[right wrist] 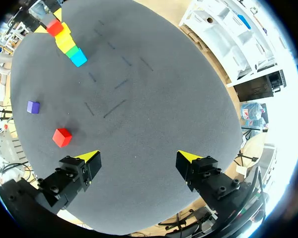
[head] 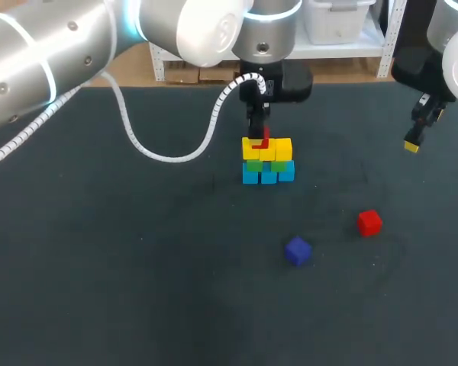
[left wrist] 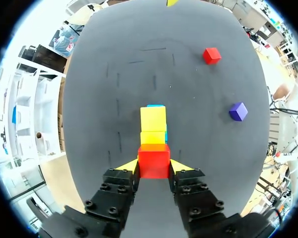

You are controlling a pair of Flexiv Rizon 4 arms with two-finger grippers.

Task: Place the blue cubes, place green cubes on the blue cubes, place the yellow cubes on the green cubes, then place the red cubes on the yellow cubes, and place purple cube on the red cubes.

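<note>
- Red, matte, square-edged: held red cube (left wrist: 154, 159), clamped from two sides by the left gripper (left wrist: 154, 166), right over the stack (head: 267, 162).
- Just above the yellow cubes (left wrist: 153, 119), at the row's end nearest the fingers; row's long axis straight ahead; probably only a short descent needed.
- Loose red cube (head: 369, 222) and purple cube (head: 298, 250) well apart from the stack, on the dark, felt-like table (head: 99, 267).
- Right gripper (right wrist: 139, 159) spread wide, empty, well off the stack, nearer the loose red cube.

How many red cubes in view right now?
2. One red cube is held in the left gripper, just over the yellow cubes; the other red cube lies loose on the table, near the purple cube but apart. None looks hidden.
</note>
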